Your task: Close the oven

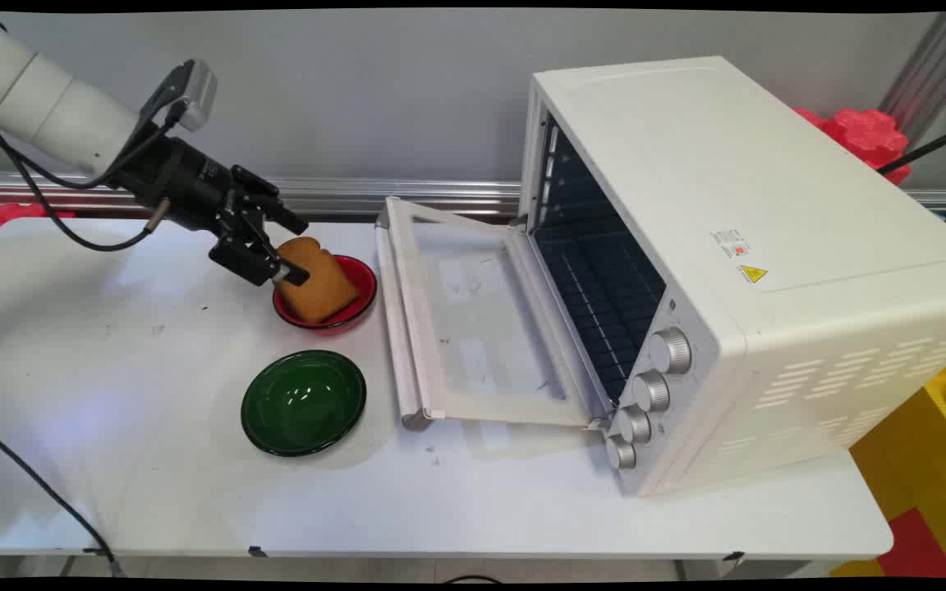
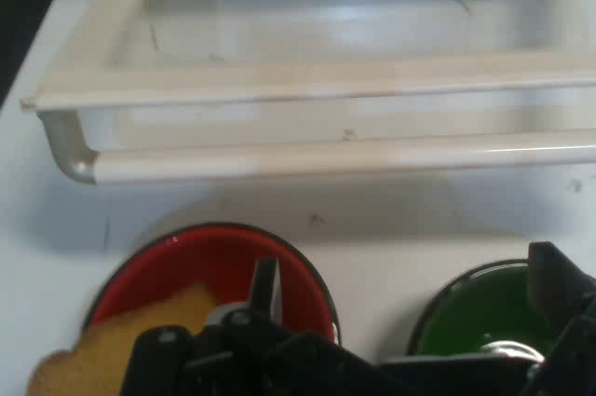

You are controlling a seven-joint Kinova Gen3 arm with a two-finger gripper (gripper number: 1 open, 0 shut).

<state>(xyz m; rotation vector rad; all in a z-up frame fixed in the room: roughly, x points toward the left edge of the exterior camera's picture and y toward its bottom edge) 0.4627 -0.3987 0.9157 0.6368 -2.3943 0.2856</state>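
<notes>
A slice of brown toast (image 1: 321, 283) leans tilted in a small red plate (image 1: 362, 283) just left of the oven door. My black gripper (image 1: 296, 249) hangs at the toast's left edge and is open, holding nothing. One fingertip (image 1: 291, 275) overlaps the toast's left side; I cannot tell whether it touches. In the hand view the toast (image 2: 121, 345) lies at the lower left on the red plate (image 2: 214, 252), beside one finger (image 2: 265, 289), and the gripper (image 2: 410, 289) spans towards the green plate (image 2: 475, 307).
An empty green plate (image 1: 303, 402) sits in front of the red one. A white toaster oven (image 1: 736, 263) stands on the right, its door (image 1: 473, 320) folded down flat on the table with its handle (image 1: 397, 320) close to both plates. Black cables hang at the left.
</notes>
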